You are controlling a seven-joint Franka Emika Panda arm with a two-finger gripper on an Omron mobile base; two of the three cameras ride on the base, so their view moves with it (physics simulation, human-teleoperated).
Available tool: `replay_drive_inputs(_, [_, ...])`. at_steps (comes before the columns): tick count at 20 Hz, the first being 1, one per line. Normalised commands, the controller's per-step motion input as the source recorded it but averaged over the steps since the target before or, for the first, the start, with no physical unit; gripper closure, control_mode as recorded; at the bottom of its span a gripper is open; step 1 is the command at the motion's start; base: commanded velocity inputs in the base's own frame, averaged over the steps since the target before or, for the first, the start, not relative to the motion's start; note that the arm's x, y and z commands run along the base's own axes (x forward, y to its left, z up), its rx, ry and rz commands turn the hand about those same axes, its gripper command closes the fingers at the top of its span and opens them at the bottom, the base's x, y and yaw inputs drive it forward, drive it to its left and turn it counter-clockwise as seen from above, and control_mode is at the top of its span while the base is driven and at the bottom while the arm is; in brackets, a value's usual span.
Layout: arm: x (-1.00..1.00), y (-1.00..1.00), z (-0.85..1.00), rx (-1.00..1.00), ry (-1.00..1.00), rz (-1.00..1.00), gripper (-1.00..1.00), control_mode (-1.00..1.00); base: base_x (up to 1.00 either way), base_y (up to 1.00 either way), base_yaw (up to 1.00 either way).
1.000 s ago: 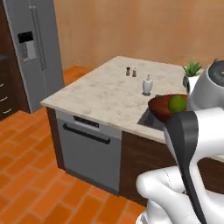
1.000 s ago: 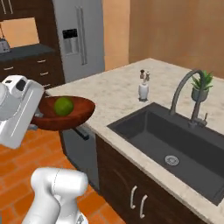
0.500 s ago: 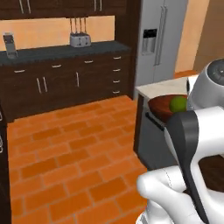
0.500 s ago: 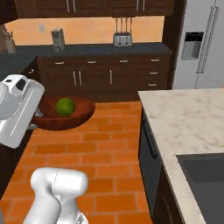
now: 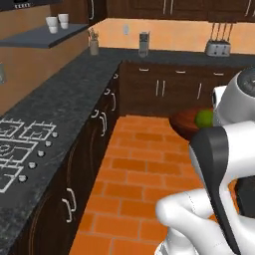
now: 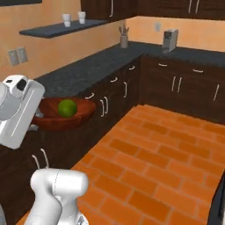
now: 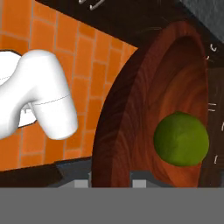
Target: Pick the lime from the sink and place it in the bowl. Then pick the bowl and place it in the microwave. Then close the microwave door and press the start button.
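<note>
The reddish-brown wooden bowl (image 6: 74,119) hangs in the air over the floor, with the green lime (image 6: 67,107) lying inside it. My gripper (image 6: 38,117) is shut on the bowl's rim at its left side. In the left base view the bowl (image 5: 185,123) and the lime (image 5: 204,118) peek out just left of my white hand. In the hand view the bowl (image 7: 148,105) stands on edge, the lime (image 7: 181,138) rests low in its hollow, and my gripper (image 7: 111,180) clamps the rim. The sink and the microwave are out of view.
A dark stone counter (image 5: 64,99) with a cooktop (image 5: 15,154) runs along the left over dark cabinets. At the back stand a coffee machine (image 6: 169,39), a toaster (image 5: 217,48) and a shelf with cups (image 5: 57,22). Orange brick floor (image 6: 167,167) lies open ahead.
The whole picture has swung round with the base, from the sink island past the fridge to the dark corner counters. The bowl with the lime stays in my gripper, unchanged.
</note>
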Motion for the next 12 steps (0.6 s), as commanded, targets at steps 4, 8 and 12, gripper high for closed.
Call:
replay_drive_inputs(4, [0.00, 0.00, 0.00, 0.00, 0.00, 0.00, 1.00, 1.00, -0.09, 0.00, 0.87])
replay_drive_inputs(8, [0.00, 0.00, 0.00, 0.00, 0.00, 0.00, 1.00, 1.00, -0.15, 0.00, 0.88])
replay_drive_inputs(12, [0.00, 0.00, 0.00, 0.00, 0.00, 0.00, 1.00, 1.00, -0.07, 0.26, 0.92])
